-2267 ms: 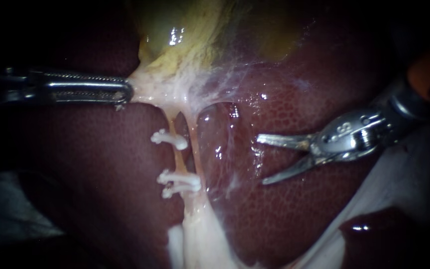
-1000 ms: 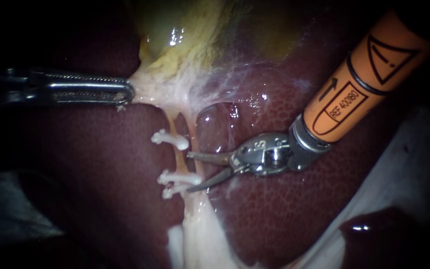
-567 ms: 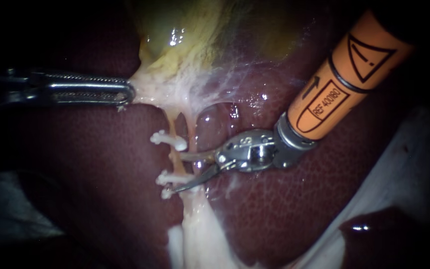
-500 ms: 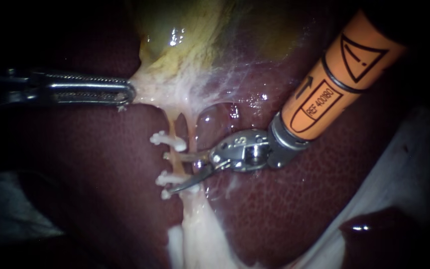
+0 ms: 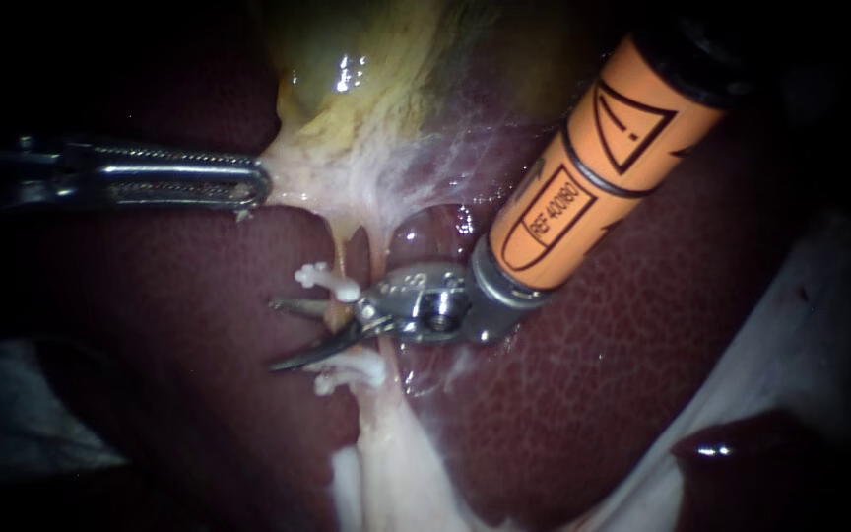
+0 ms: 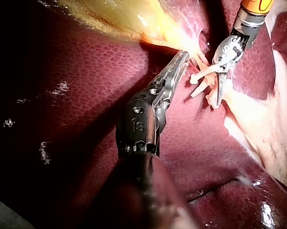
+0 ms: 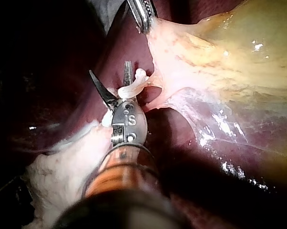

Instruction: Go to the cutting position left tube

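The left tube [image 5: 340, 258] runs down from the pale tissue under the gallbladder [image 5: 366, 59], with one white clip [image 5: 325, 280] high on it and white clips [image 5: 355, 365] lower down. My right instrument [image 5: 281, 336], on an orange shaft, holds its two blades open astride the left tube between those clips, tips past the tube over the liver. The right wrist view shows the same open blades [image 7: 108, 68] beside a clip [image 7: 132, 88]. My left instrument [image 5: 244, 185] is shut on the pale tissue below the gallbladder, pulling it leftward; the left wrist view shows that grip [image 6: 180, 61].
Dark red liver [image 5: 593, 394] surrounds the tubes on both sides. The right tube [image 5: 380, 258] lies just beside the left one, under the right instrument's wrist. Pale white tissue [image 5: 800, 325] lies at the lower right.
My right instrument has come in leftward from over the liver to the tubes, blades staying open, and now straddles the left tube. The left instrument has not moved.
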Tool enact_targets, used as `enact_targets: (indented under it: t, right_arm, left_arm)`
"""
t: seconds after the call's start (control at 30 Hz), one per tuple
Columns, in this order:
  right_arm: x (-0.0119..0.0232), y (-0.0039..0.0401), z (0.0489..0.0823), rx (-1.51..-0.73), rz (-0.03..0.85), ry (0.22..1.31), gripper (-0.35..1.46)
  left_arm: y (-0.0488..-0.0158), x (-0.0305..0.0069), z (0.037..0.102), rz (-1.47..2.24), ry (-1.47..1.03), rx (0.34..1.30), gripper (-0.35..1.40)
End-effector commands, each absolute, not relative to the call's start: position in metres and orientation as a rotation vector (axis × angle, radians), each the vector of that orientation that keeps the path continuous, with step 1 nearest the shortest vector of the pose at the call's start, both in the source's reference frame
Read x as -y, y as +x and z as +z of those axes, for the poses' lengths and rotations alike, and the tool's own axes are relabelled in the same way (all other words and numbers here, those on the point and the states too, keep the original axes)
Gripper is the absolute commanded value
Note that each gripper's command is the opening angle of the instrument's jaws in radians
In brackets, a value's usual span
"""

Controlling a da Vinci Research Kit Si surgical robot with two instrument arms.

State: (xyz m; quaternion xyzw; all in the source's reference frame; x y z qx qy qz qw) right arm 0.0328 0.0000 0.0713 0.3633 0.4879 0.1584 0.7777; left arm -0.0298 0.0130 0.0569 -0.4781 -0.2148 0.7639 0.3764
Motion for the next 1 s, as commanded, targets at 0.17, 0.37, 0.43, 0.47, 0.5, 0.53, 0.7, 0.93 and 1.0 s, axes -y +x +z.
enact_targets:
  t: [0.17, 0.37, 0.43, 0.47, 0.5, 0.53, 0.7, 0.93, 1.0]
  right_arm:
    - [0.0003, 0.0336, 0.0709, -1.063, 0.37, 0.805, 1.44]
    - [0.0007, 0.0339, 0.0694, -1.076, 0.384, 0.823, 1.44]
    - [0.0008, 0.034, 0.0687, -1.08, 0.39, 0.83, 1.44]
    - [0.0008, 0.0341, 0.0683, -1.083, 0.39, 0.832, 1.44]
    - [0.0009, 0.0342, 0.068, -1.087, 0.39, 0.834, 1.44]
    - [0.0009, 0.0342, 0.0677, -1.09, 0.391, 0.836, 1.44]
    - [0.0009, 0.0343, 0.0671, -1.091, 0.396, 0.842, 1.44]
    - [0.0008, 0.0342, 0.0673, -1.089, 0.401, 0.845, 1.44]
    - [0.0008, 0.0342, 0.0674, -1.089, 0.401, 0.845, 1.44]
  left_arm:
    - [-0.0298, -0.0129, 0.0569, 1.954, -1.222, 0.549, -0.35]
    - [-0.0298, -0.0129, 0.0569, 1.954, -1.222, 0.549, -0.35]
    - [-0.0298, -0.0129, 0.0569, 1.954, -1.222, 0.549, -0.35]
    - [-0.0298, -0.0129, 0.0569, 1.954, -1.222, 0.549, -0.35]
    - [-0.0298, -0.0129, 0.0569, 1.954, -1.223, 0.55, -0.35]
    - [-0.0298, -0.0129, 0.0569, 1.954, -1.223, 0.55, -0.35]
    - [-0.0298, -0.0129, 0.0569, 1.954, -1.223, 0.55, -0.35]
    - [-0.0298, -0.0129, 0.0569, 1.954, -1.222, 0.549, -0.35]
    - [-0.0298, -0.0129, 0.0569, 1.954, -1.222, 0.549, -0.35]
